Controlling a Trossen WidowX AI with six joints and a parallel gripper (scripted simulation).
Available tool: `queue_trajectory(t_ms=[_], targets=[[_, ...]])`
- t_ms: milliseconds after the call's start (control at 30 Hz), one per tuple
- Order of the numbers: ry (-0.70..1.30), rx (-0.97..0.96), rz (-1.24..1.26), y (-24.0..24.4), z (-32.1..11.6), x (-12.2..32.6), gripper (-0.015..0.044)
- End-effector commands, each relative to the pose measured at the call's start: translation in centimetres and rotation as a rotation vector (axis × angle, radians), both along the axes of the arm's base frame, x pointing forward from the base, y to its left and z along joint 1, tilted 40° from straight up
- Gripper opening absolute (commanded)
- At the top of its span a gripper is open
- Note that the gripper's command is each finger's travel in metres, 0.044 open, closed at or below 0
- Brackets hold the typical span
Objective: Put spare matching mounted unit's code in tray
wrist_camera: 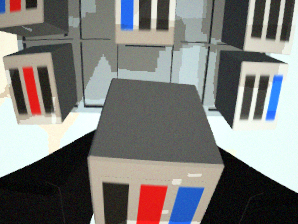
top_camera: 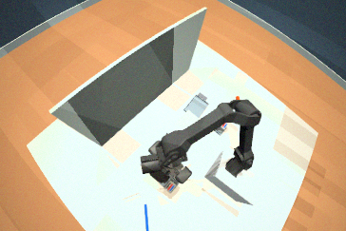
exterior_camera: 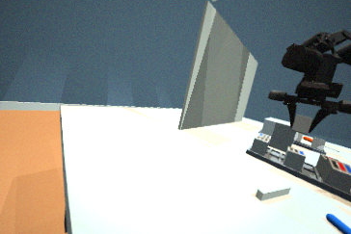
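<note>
My gripper point(exterior_camera: 302, 125) point(wrist_camera: 155, 145) is shut on a dark grey block whose pale face shows black, red and blue bars. It holds this spare point(exterior_camera: 303, 122) point(wrist_camera: 155, 122) upright, raised above the rack point(exterior_camera: 277, 164). Other spares stand in the rack: one with black, red, black bars point(wrist_camera: 33, 92), one with black, black, blue bars point(wrist_camera: 260, 97), and one with blue, black, black bars point(wrist_camera: 145, 20). A flat grey-blue piece point(top_camera: 195, 106) lies beyond the arm; I cannot tell whether it is the tray. The mounted unit and its back code are not identifiable.
A tall grey panel point(top_camera: 128, 85) point(exterior_camera: 224, 71) stands beyond the rack. A folded grey plate point(top_camera: 230, 189) stands near the arm's base. A small grey bar point(exterior_camera: 273, 193) and a blue stick point(top_camera: 146, 218) point(exterior_camera: 337, 222) lie in front of the rack.
</note>
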State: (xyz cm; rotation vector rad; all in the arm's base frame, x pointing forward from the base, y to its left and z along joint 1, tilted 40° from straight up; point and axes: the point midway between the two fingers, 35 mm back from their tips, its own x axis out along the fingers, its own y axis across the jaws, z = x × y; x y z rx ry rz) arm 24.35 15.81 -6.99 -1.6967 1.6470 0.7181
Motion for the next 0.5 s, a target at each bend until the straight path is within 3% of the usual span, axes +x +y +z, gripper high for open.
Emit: queue_trajectory(t_ms=[0,267,467], targets=[[-0.006,0.012,-0.003,1.4,1.4,0.0,0.0],[0.001,0.008,-0.013,3.9,5.3,-0.8,0.0],[0.006,0.02,-0.01,3.2,6.5,0.5,0.0]])
